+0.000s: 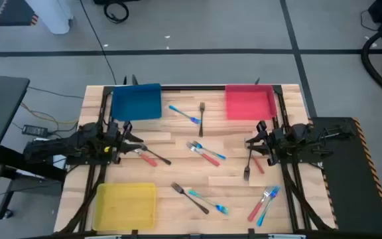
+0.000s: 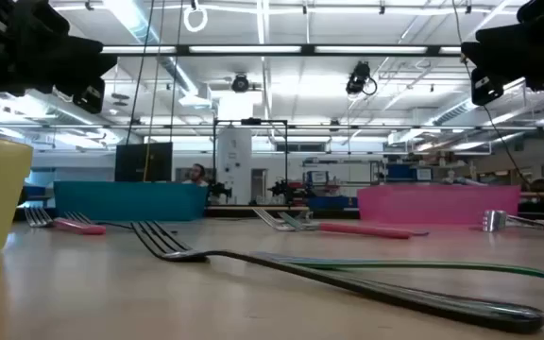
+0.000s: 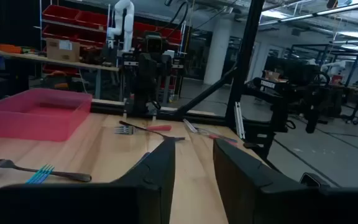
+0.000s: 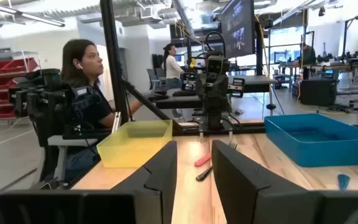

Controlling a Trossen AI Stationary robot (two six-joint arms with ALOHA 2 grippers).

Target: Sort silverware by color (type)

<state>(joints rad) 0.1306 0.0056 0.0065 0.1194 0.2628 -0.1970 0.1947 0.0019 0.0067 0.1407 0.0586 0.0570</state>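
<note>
Silverware lies scattered flat on the wooden table (image 1: 178, 169). A blue fork (image 1: 185, 115) and a dark fork (image 1: 201, 118) are at the far middle, and a mixed cluster (image 1: 205, 153) is in the centre. A dark and a teal piece (image 1: 201, 198) lie near the front, red and blue pieces (image 1: 264, 202) at the near right. My left gripper (image 1: 130, 137) hovers open at the left, beside a red and a dark piece (image 1: 150, 157). My right gripper (image 1: 251, 143) hovers open at the right, above a dark fork (image 1: 247, 171). Both wrist views show nothing between the fingers.
A blue tray (image 1: 136, 101) stands at the far left, a pink-red tray (image 1: 249, 103) at the far right, a yellow tray (image 1: 126, 204) at the near left. A person sits beyond the table's left side in the right wrist view (image 4: 89, 74).
</note>
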